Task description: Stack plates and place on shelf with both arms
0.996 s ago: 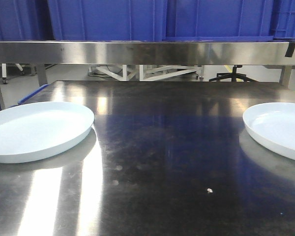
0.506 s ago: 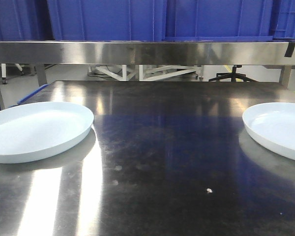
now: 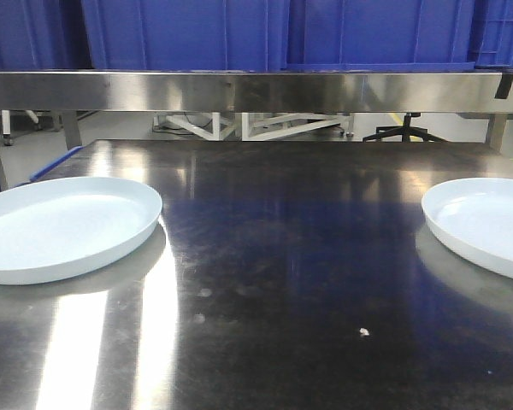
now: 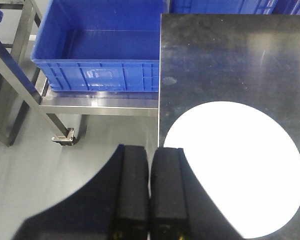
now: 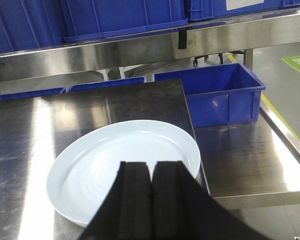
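The left plate (image 3: pixel 64 226) and the right plate (image 3: pixel 487 222) lie flat and well apart on the steel counter (image 3: pixel 308 256), each near its own side edge. The left claw (image 4: pixel 150 150) hangs over the counter's left edge beside its plate, fingers pressed together on nothing. The right claw (image 5: pixel 152 166) hangs over its plate's near rim, likewise together and empty.
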